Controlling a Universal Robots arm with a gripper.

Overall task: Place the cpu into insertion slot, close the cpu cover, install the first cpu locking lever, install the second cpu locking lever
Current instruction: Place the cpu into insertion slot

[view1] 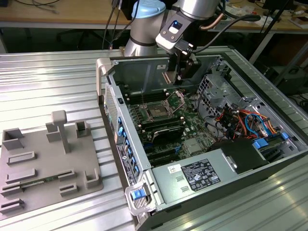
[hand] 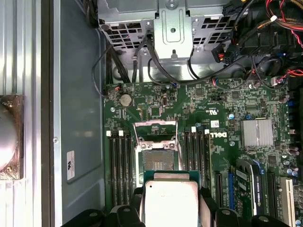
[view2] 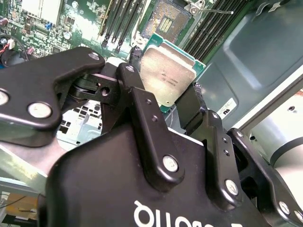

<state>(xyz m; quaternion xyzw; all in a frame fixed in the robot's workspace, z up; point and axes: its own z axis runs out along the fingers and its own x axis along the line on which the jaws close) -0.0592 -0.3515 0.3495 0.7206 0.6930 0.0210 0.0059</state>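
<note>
Silver-grey on top and green at the edge, the cpu (hand: 170, 201) sits clamped between the black fingers of the pincer (view2: 163, 87), held in the air above the motherboard and not yet seated. Just beyond it lies the insertion slot (hand: 158, 160), bare and dark. The cpu cover (hand: 155, 128) is swung up at the slot's far edge. Long black memory slots (hand: 120, 161) flank the socket on both sides. A finned heat sink (hand: 258, 132) sits further off on the board. In the exterior view the arm reaches down into the open computer case (view1: 107, 67), with the drive cage (view1: 211, 89) and bundled cables (view1: 240, 120) close on the exterior view's right. A grey parts fixture (view1: 43, 163) rests on the ribbed metal bench (view1: 48, 82).
</note>
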